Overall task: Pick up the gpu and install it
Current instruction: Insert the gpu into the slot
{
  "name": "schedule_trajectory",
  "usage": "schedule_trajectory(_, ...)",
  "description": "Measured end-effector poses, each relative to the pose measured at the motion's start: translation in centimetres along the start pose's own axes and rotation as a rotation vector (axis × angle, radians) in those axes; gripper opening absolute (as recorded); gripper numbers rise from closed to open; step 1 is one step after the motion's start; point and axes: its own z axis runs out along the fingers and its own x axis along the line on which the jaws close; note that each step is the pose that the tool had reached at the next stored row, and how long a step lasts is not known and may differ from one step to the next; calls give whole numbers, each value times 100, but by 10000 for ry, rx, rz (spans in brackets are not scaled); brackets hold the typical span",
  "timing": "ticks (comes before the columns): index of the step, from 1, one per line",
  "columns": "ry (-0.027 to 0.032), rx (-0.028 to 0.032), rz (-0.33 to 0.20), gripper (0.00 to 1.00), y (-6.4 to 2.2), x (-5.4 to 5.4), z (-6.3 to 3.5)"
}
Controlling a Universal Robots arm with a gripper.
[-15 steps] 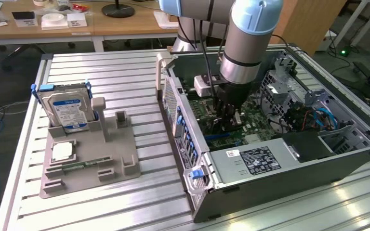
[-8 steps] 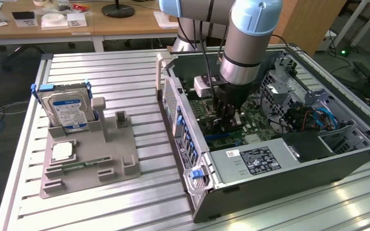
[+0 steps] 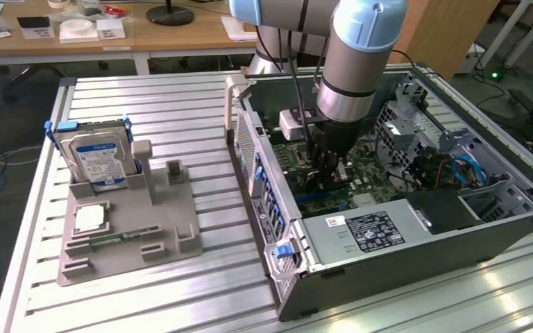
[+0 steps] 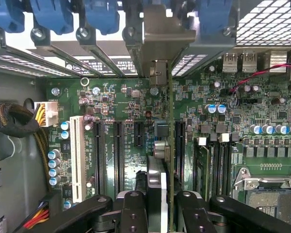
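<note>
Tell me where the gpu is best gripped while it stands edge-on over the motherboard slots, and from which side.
Grip the gpu across its two flat faces at the upper edge, coming straight down from above the open case. It stands on edge, bracket toward the case's rear wall, connector edge facing the motherboard, so only the upper edge is free. The gripper holds it this way, one finger on each face.

No text can be read with certainty: the print on the hard drive's blue-white label (image 3: 98, 161) and on the power supply's sticker (image 3: 370, 231) is too small.
</note>
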Motion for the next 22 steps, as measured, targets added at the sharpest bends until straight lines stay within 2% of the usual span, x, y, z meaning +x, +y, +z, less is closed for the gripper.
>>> schedule_trajectory(22, 7, -61, -1, 28, 3, 0, 97)
